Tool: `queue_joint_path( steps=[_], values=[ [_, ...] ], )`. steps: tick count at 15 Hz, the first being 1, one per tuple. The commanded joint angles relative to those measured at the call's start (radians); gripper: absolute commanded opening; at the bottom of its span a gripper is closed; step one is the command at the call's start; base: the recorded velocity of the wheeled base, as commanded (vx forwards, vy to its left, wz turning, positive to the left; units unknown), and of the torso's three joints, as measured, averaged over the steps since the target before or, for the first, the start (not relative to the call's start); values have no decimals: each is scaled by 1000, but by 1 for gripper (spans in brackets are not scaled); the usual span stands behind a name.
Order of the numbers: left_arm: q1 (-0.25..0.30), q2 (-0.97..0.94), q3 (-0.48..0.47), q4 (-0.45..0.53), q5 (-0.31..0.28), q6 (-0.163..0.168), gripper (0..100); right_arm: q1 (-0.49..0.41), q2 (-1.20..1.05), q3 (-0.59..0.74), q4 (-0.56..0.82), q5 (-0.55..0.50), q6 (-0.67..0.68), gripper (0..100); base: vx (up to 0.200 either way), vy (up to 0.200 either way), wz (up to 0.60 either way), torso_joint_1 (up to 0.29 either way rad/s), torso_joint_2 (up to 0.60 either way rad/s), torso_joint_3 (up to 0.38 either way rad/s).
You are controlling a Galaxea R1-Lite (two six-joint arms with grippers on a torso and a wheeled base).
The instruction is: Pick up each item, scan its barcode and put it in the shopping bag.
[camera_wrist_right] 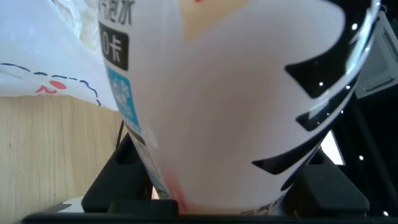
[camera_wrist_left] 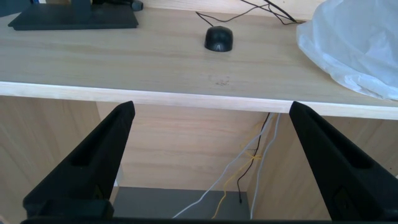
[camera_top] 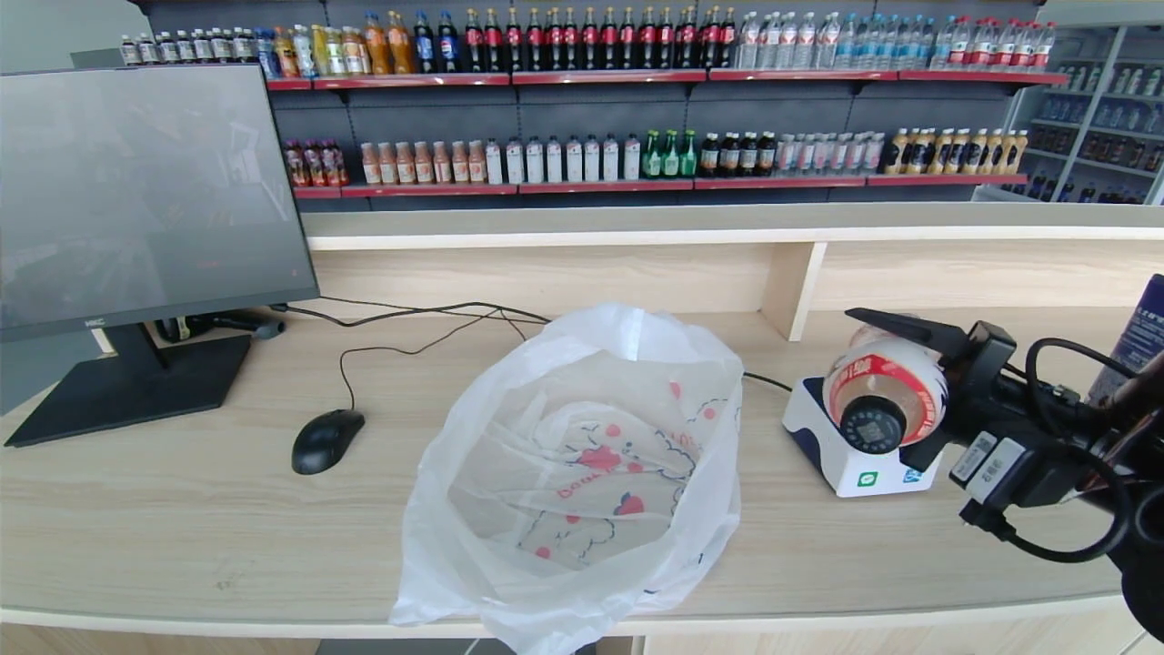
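Bottle (camera_top: 896,373) clamped between the right gripper (camera_top: 882,387) fingers, lying sideways, cap end facing the camera. Fingers closed onto its body, one above, one below. Scanner (camera_top: 855,468) sits just beneath the lower finger, on the counter (camera_top: 182,518). Shopping bag (camera_top: 591,455) stands open, near, off the fingertips toward the robot's left. Left gripper (camera_wrist_left: 211,109) fingers spread wide, nothing between them, counter edge beyond the tips. Mouse (camera_top: 326,439) and monitor (camera_top: 136,191) sit farther left on the counter.
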Motion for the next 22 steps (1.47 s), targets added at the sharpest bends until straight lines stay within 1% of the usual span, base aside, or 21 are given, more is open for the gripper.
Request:
queue_joint_path(
  steps=[1,2,6,7,8,9,12,13,14,15,17,19,21,22],
  values=[
    [0,0,0,0,0,0,100,-3,-68,-13,0,-13,68,0,0,0,0,0,0,0],
    [0,0,0,0,0,0,100,0,-93,-13,0,-45,122,0,0,0,0,0,0,0],
    [0,0,0,0,0,0,100,35,-111,19,0,-88,198,0,0,0,0,0,0,0],
    [0,0,0,0,0,0,100,63,-130,16,0,-139,244,0,0,0,0,0,0,0],
    [0,0,0,0,0,0,100,81,-139,14,0,-167,266,0,0,0,0,0,0,0],
    [0,0,0,0,0,0,100,149,-176,5,0,-288,373,0,0,0,0,0,0,0],
    [0,0,0,0,0,0,100,262,-243,47,0,-530,662,0,0,0,0,0,0,0],
    [0,0,0,0,0,0,100,278,-242,50,0,-572,724,0,0,0,0,0,0,0],
    [0,0,0,0,0,0,100,275,-234,59,0,-593,844,0,0,0,0,0,0,0],
    [0,0,0,0,-2,0,100,275,-234,67,0,-621,924,0,0,0,0,0,0,0],
    [0,0,0,0,0,0,100,276,-208,54,0,-731,1045,0,0,0,0,0,0,0],
    [0,0,0,0,0,0,100,278,-194,85,0,-753,1082,0,0,0,0,0,0,0],
    [0,0,0,0,-2,0,100,279,-196,65,0,-791,1096,0,0,0,0,0,0,0],
    [0,0,0,0,-2,6,100,285,-202,88,0,-791,1099,0,0,0,0,0,0,0]
  ],
)
